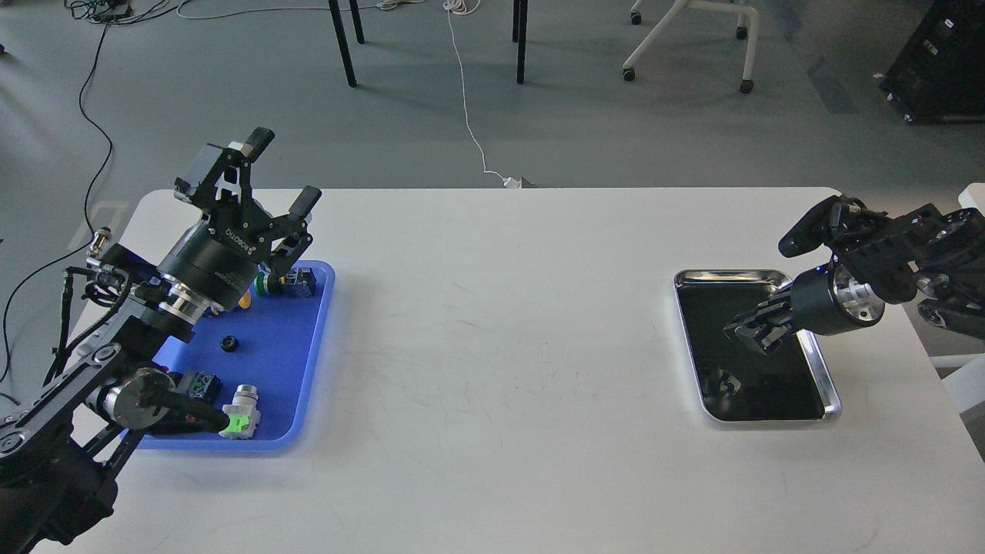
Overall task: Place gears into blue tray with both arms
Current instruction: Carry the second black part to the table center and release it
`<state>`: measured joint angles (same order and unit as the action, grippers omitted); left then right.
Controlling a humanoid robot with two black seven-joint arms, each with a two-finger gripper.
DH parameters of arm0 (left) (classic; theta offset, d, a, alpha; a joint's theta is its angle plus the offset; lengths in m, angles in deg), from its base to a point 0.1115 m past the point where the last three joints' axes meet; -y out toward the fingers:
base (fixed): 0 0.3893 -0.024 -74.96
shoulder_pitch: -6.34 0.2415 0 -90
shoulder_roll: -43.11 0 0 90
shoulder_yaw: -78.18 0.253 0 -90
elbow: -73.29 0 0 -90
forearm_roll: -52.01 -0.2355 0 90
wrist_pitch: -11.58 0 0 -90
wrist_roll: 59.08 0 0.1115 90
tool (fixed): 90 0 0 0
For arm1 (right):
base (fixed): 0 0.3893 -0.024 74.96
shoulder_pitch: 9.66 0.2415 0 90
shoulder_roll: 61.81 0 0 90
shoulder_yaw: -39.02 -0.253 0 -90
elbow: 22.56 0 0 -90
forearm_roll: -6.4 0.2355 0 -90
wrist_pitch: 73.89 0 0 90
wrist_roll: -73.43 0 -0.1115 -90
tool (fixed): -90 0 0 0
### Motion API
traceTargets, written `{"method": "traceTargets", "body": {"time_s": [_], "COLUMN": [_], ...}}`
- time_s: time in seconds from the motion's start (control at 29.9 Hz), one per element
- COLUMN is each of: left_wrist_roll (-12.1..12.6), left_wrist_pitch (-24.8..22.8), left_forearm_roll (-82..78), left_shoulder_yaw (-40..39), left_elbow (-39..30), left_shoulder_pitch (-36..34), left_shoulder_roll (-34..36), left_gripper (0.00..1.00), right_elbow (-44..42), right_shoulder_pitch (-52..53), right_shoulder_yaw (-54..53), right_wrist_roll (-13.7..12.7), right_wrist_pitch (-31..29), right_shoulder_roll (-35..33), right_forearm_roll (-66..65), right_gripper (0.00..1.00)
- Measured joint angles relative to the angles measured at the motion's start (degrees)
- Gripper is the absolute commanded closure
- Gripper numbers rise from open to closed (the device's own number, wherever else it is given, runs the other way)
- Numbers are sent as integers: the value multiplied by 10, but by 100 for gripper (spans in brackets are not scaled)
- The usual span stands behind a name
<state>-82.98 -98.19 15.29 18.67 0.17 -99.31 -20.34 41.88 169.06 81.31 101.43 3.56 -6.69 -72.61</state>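
Observation:
The blue tray (288, 369) lies at the table's left. One small black gear (228, 344) rests on its floor near the middle. My left gripper (285, 171) hangs open above the tray's far end, its two fingers spread wide with nothing between them. My right gripper (740, 333) hovers over the middle of the steel tray (829, 388) at the right, pointing left and down. Its dark fingers blend into the tray's dark inside, so I cannot make out whether they hold anything. No second gear shows.
Several push-button switches lie in the blue tray: a green-capped one (264, 285) and a dark block (305, 278) at the far end, a lit green one (242, 420) near the front rim. My left forearm (115, 362) covers the tray's left side.

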Motion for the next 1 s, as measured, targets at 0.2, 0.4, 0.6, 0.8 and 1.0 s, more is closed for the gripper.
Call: {"method": "traceTargets", "body": {"time_s": [0.2,0.4,0.6,0.8,1.0], "left_wrist_roll": [0,-1,-1,-1,-1], "left_wrist_pitch": [0,0,1,0,0], "left_forearm_roll": [0,0,0,0,0], "left_shoulder_yaw": [0,-7,-10,-22,-24], "left_elbow": [-1,-2,-3,-5,-5], "left_shoulder_pitch": [0,3,15,24,29], "left_shoulder_roll": [-2,-2,-2,-3,-2], "left_gripper": [2,2,2,2,2], "right_elbow": [17,12,6,-1,-22], "right_shoulder_pitch": [43,45,37,11,-9], "right_shoulder_yaw": [4,33,65,71,72], "right_wrist_roll": [0,0,0,0,0], "right_wrist_pitch": [-3,22,86,127,136], "right_shoulder_roll": [97,205,280,321,347], "right_forearm_roll": [91,169,230,265,274], "right_gripper": [81,80,80,79,79]}}
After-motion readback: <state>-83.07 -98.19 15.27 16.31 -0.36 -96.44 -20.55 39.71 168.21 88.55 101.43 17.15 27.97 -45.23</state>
